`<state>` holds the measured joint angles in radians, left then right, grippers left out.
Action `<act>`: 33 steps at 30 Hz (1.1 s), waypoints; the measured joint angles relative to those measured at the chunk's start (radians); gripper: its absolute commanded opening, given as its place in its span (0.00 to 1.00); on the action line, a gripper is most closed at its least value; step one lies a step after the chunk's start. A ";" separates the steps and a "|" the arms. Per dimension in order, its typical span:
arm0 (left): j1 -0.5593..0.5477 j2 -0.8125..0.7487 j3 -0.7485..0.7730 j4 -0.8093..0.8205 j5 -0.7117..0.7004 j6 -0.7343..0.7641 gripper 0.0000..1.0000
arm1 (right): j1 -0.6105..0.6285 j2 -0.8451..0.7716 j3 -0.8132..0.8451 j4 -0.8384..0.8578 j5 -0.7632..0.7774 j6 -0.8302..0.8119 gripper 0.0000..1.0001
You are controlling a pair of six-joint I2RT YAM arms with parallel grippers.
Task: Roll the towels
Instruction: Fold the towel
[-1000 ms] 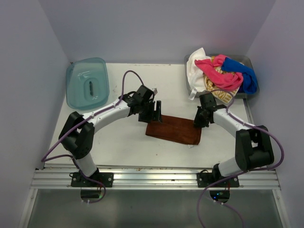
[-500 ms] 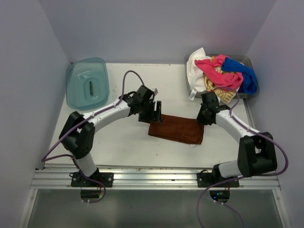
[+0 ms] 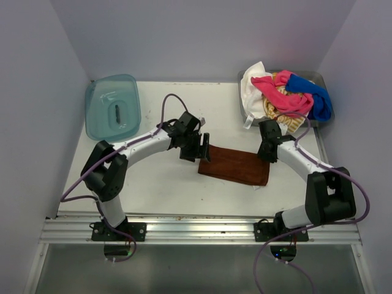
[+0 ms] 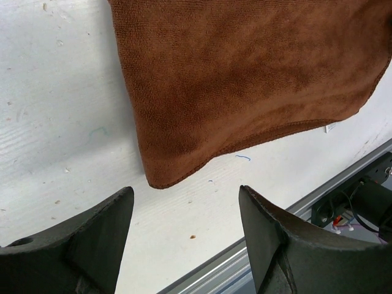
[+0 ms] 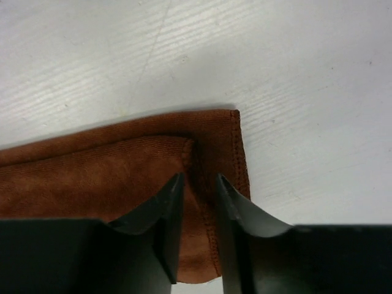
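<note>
A rust-brown towel (image 3: 234,165) lies flat on the white table between the two arms. My left gripper (image 3: 203,152) hovers at its left end, open, with only bare table between its fingers (image 4: 187,196). The left wrist view shows the towel's near left corner (image 4: 245,79) just beyond the fingertips. My right gripper (image 3: 264,153) is low over the towel's far right corner. In the right wrist view its jaws (image 5: 199,180) stand a narrow gap apart, with the hemmed corner of the towel (image 5: 92,171) lying under and between them. More towels, pink (image 3: 285,98), blue (image 3: 315,98) and white (image 3: 252,82), are heaped at the back right.
The heaped towels fill a grey bin (image 3: 310,73) at the back right corner. A translucent teal tray (image 3: 113,107) sits upside down at the back left. An aluminium rail (image 3: 202,229) runs along the table's near edge, and walls close in three sides.
The brown towel has slid to the right with my right gripper, whose jaws have now parted slightly. My left gripper has come down a little, still open.
</note>
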<state>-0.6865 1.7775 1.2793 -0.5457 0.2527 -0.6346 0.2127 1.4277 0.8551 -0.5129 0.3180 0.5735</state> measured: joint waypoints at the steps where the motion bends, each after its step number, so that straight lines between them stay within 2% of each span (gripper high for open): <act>1: 0.000 0.003 0.001 -0.001 0.003 0.000 0.73 | -0.002 0.007 0.000 -0.006 0.004 -0.005 0.39; 7: -0.007 0.029 0.053 0.001 0.013 0.001 0.73 | -0.039 -0.027 -0.035 -0.014 -0.027 -0.017 0.41; 12: -0.030 0.130 0.166 0.031 0.031 0.008 0.73 | -0.109 -0.054 -0.097 -0.010 -0.102 -0.021 0.41; 19: -0.037 0.323 0.256 0.092 0.041 0.032 0.71 | -0.108 0.004 -0.114 0.024 -0.187 -0.030 0.28; 22: -0.025 0.333 0.249 0.105 0.055 0.034 0.70 | -0.104 0.026 -0.109 0.038 -0.208 -0.032 0.27; 25: -0.016 0.264 0.127 0.187 0.051 0.033 0.71 | -0.061 0.041 -0.097 0.045 -0.205 -0.032 0.27; 29: -0.013 0.059 -0.142 0.211 0.026 0.017 0.72 | 0.035 0.099 -0.044 0.056 -0.212 -0.024 0.25; 33: -0.016 -0.155 -0.370 0.181 0.025 -0.011 0.73 | 0.132 0.243 0.113 0.039 -0.234 -0.021 0.27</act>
<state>-0.7029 1.6226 0.9096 -0.3645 0.2779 -0.6460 0.3443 1.6703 0.9676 -0.4740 0.0837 0.5522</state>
